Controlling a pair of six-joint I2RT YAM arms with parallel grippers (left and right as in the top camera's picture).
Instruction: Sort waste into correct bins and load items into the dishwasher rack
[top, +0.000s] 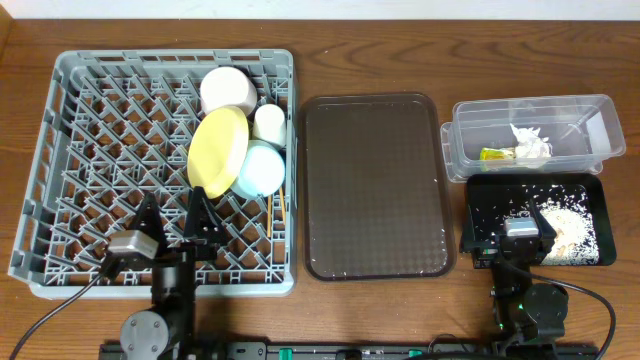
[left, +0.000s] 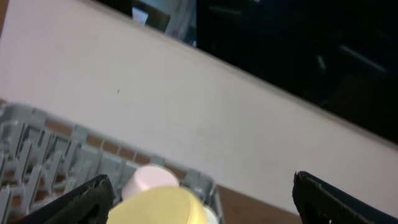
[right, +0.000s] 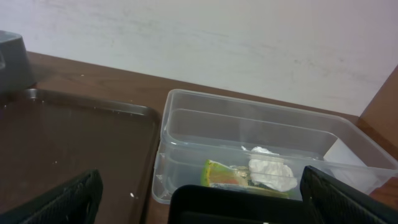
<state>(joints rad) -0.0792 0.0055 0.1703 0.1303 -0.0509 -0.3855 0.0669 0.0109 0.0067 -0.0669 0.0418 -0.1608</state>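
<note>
Waste looks sorted: wrapper, napkin in the clear tub ahead of the right end effector, rice in the black tray under it. Plate, bowl, cups, probably chopsticks, sit in the rack ahead of the left end effector. Both gape wide, empty.

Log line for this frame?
dishes in rack | wrapper, napkin in clear tub | rice in black tray | left gripper open | right gripper open

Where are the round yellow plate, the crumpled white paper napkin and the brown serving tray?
round yellow plate (top: 218, 148): overhead view, its centre.
crumpled white paper napkin (right: 271, 173): right wrist view, its middle.
brown serving tray (top: 375, 190): overhead view, its bare floor.
</note>
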